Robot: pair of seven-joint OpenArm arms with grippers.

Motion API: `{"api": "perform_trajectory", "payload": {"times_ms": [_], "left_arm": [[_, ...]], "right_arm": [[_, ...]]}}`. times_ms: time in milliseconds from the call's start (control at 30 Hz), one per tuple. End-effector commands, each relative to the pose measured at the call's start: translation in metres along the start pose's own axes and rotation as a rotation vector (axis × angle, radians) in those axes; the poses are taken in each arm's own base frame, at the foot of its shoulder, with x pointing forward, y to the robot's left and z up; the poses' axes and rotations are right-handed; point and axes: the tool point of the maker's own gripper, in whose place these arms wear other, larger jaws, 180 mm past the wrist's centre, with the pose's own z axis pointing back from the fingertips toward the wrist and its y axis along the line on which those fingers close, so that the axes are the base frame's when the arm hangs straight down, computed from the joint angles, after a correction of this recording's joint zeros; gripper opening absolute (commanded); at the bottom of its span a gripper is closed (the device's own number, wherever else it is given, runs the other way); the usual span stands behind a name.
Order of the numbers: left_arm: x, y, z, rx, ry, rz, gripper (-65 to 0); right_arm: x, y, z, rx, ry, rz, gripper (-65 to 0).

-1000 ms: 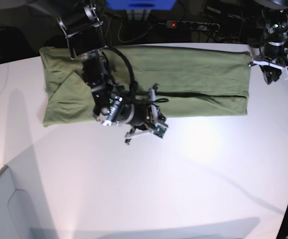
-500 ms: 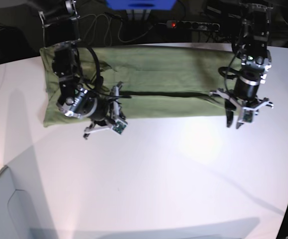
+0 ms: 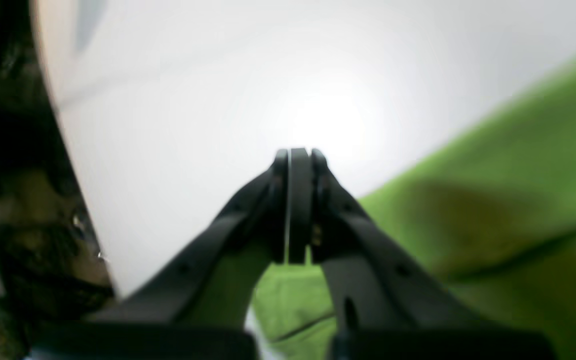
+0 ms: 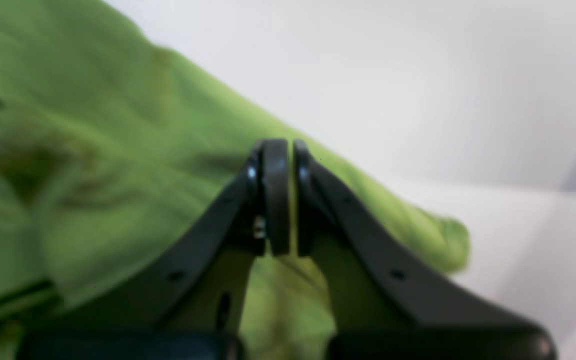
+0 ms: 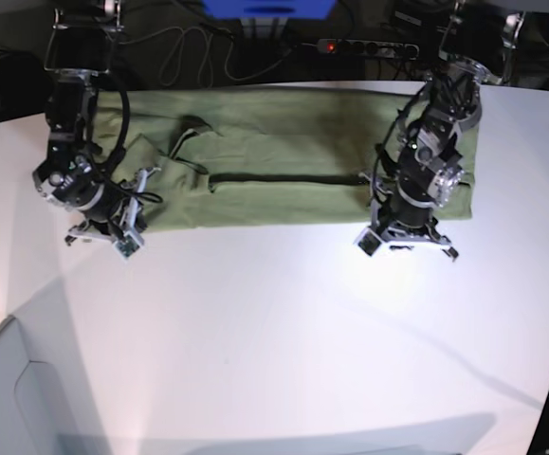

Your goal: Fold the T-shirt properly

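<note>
Both wrist views blur the T-shirt [image 4: 93,150].

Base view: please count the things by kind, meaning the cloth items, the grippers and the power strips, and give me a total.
T-shirt: 1
Grippers, right gripper and left gripper: 2
Power strip: 1
Total: 4

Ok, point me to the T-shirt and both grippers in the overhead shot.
T-shirt [image 5: 293,142], base view, flat upper middle of the cloth.
left gripper [image 5: 409,245], base view, at its closed fingertips.
right gripper [image 5: 99,239], base view, at its closed fingertips.
</note>
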Motion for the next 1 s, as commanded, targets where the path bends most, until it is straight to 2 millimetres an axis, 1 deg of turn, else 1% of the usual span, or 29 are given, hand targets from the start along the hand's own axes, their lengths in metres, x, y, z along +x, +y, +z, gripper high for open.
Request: {"api": "perform_trajectory", "payload": {"times_ms": [0, 67, 133, 233, 300, 367, 433, 533, 600, 700, 767, 833, 900, 967], "left_arm": [[0.004, 0.008, 0.003, 0.027, -0.010, -0.034, -65.0], [-0.001, 0.004, 0.003, 0.022, 0.015, -0.120, -65.0], [-0.006, 0.003, 0.003, 0.037, 0.043, -0.200, -65.0], [-0.025, -0.001, 0.005, 0.042, 0.100, -0.286, -65.0], [-0.038, -0.007, 0.002, 0.013, 0.133, -0.318, -65.0], [-0.053, -0.012, -0.006, -0.013, 0.176, -0.324, -65.0], [-0.061, -0.015, -0.011, -0.028, 0.198, -0.320, -65.0], [-0.061, -0.019, -0.010, -0.036, 0.196, -0.322, -65.0], [-0.062, -0.017, -0.005, -0.027, 0.203, -0.328, -65.0], [-0.060, -0.022, 0.009, -0.026, 0.200, -0.331, -65.0], [-0.064, -0.022, 0.021, -0.021, 0.203, -0.354, -65.0], [-0.062, -0.023, 0.035, -0.013, 0.198, -0.367, -65.0], [-0.057, -0.020, 0.040, -0.002, 0.177, -0.360, -65.0], [-0.057, -0.018, 0.041, 0.004, 0.177, -0.366, -65.0]], "right_arm": [[0.009, -0.007, 0.006, -0.008, -0.039, 0.021, -65.0], [0.007, -0.006, 0.006, -0.007, -0.035, 0.019, -65.0], [0.003, -0.011, 0.008, -0.016, -0.023, 0.031, -65.0], [0.001, -0.013, 0.009, -0.019, -0.017, 0.035, -65.0], [0.001, -0.013, 0.009, -0.019, -0.017, 0.035, -65.0], [0.001, -0.013, 0.009, -0.019, -0.018, 0.034, -65.0], [0.001, -0.011, 0.008, -0.016, -0.018, 0.032, -65.0], [-0.005, -0.006, 0.008, -0.006, -0.006, 0.027, -65.0], [-0.006, -0.005, 0.008, -0.003, -0.004, 0.027, -65.0], [-0.008, -0.004, 0.008, 0.000, 0.000, 0.026, -65.0], [-0.008, -0.004, 0.008, 0.000, -0.001, 0.026, -65.0], [-0.008, -0.005, 0.009, -0.003, 0.000, 0.028, -65.0], [-0.007, -0.006, 0.009, -0.003, -0.002, 0.028, -65.0], [-0.007, -0.005, 0.008, -0.002, -0.003, 0.027, -65.0]]}}
